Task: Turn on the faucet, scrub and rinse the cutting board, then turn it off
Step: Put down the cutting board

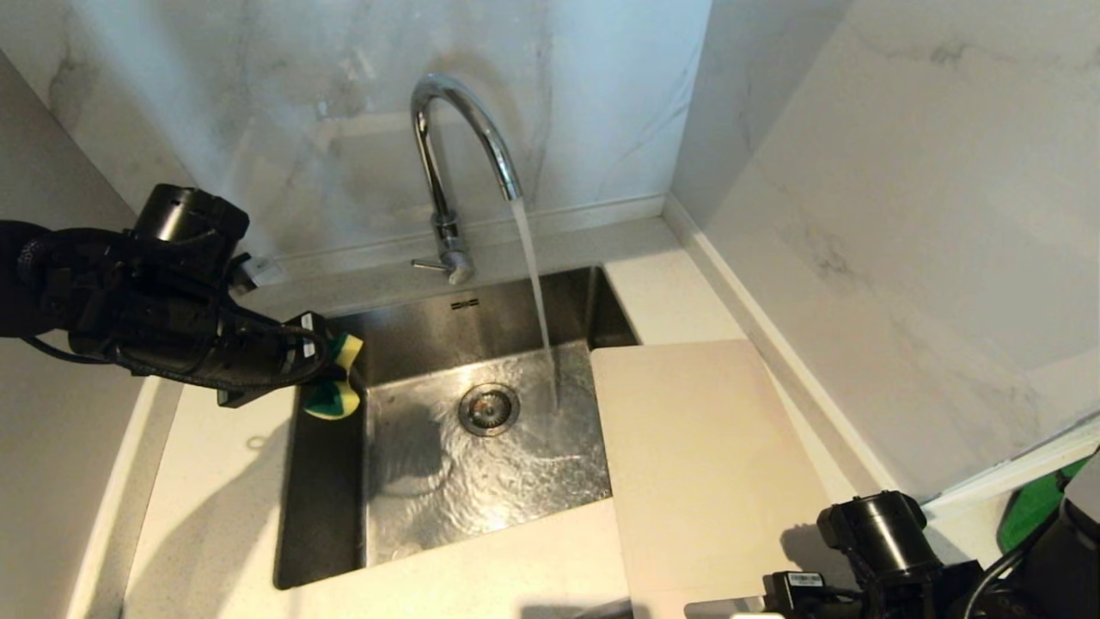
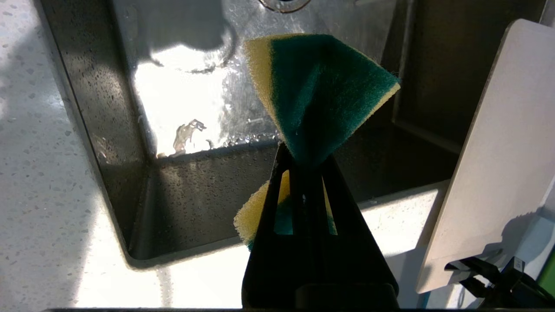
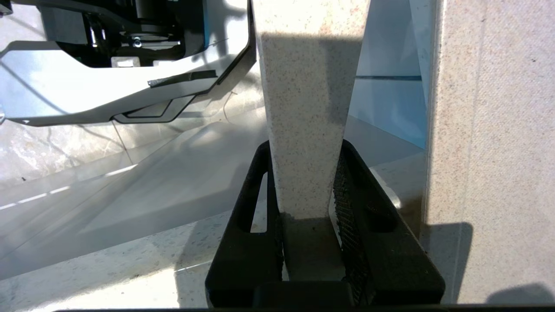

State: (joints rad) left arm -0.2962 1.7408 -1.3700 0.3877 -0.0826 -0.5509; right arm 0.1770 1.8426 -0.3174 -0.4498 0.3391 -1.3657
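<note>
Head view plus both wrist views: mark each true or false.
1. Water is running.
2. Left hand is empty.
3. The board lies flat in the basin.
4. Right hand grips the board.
1. True: the faucet pours into the sink.
2. False: the left hand is shut on the sponge.
3. False: the cutting board sits over the sink's right rim and the counter.
4. True: the right hand clamps its edge.

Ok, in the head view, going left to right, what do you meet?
Left claw shut on the sponge → sink drain → stream of water → cutting board → right arm at the bottom corner.
</note>
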